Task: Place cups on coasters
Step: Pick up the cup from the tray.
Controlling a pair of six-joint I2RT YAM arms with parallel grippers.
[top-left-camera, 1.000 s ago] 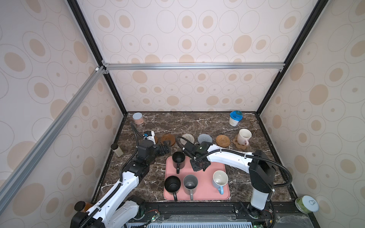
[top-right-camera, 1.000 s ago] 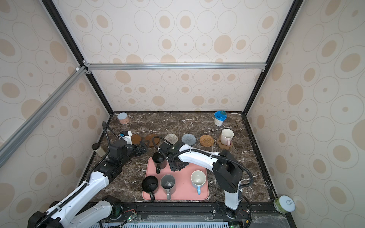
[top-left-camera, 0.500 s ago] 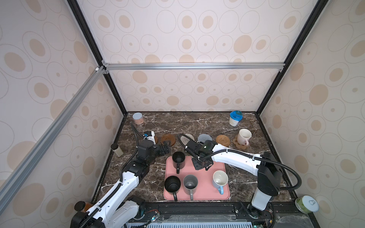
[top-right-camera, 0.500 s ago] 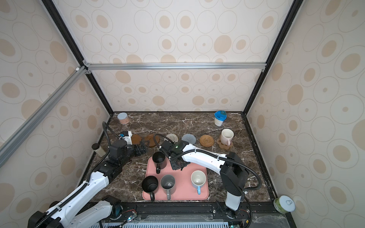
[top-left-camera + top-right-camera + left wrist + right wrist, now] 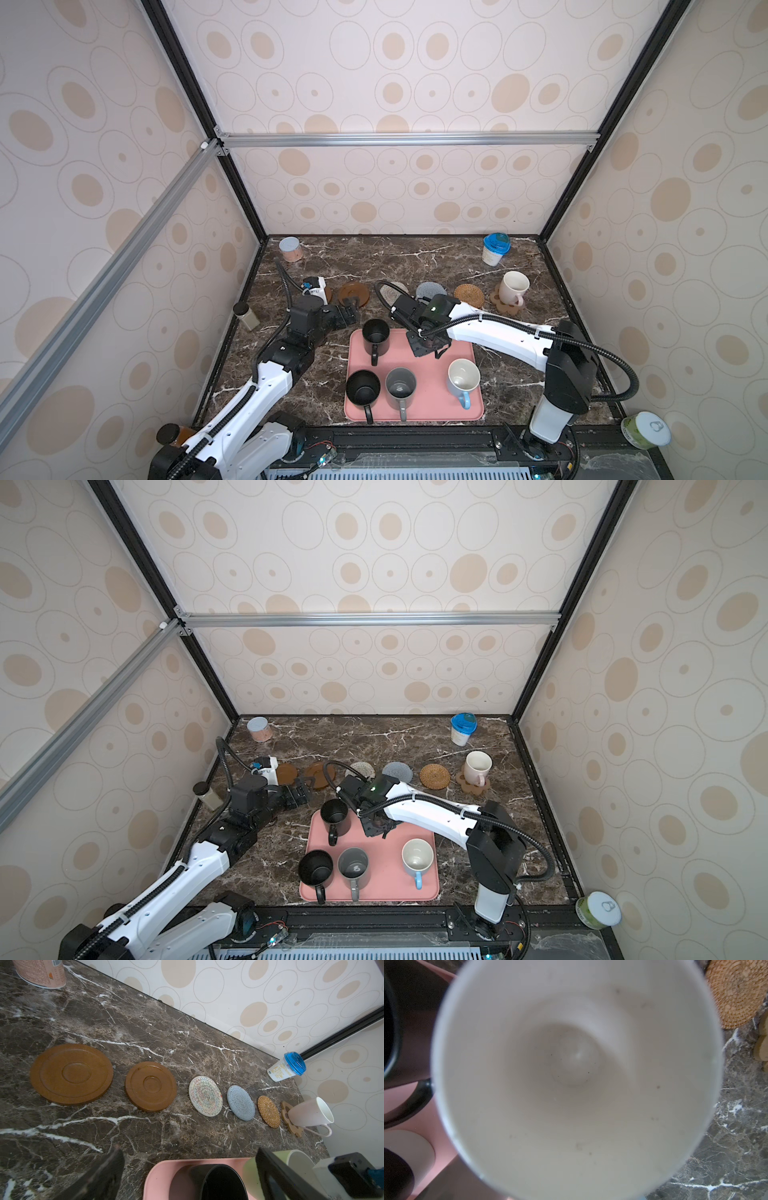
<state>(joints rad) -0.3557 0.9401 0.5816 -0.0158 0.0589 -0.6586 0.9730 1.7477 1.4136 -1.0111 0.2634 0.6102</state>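
My right gripper (image 5: 428, 347) hangs over the far middle of the pink tray (image 5: 415, 409), shut on the light green cup (image 5: 249, 1167). That cup's white inside (image 5: 575, 1076) fills the right wrist view; the arm hides it in both top views. Two black cups (image 5: 375, 334) (image 5: 363, 388), a grey cup (image 5: 400, 386) and a white-blue cup (image 5: 462, 376) stand on the tray. A white-pink cup (image 5: 513, 287) sits on the paw coaster (image 5: 505, 306). Two wooden discs (image 5: 71, 1073) (image 5: 151, 1086), whitish (image 5: 205, 1095), blue-grey (image 5: 241, 1102) and rattan (image 5: 268, 1111) coasters lie bare. My left gripper (image 5: 349, 313) stands open beside the tray's far left corner.
A pinkish can (image 5: 289, 248) stands at the back left and a white jar with a blue lid (image 5: 494, 248) at the back right. A small bottle (image 5: 247, 318) stands by the left wall. A green can (image 5: 644, 430) sits outside the front right.
The right arm's elbow has swung out to the right, and its gripper has shifted slightly right over the tray's far part. The left arm has not moved.
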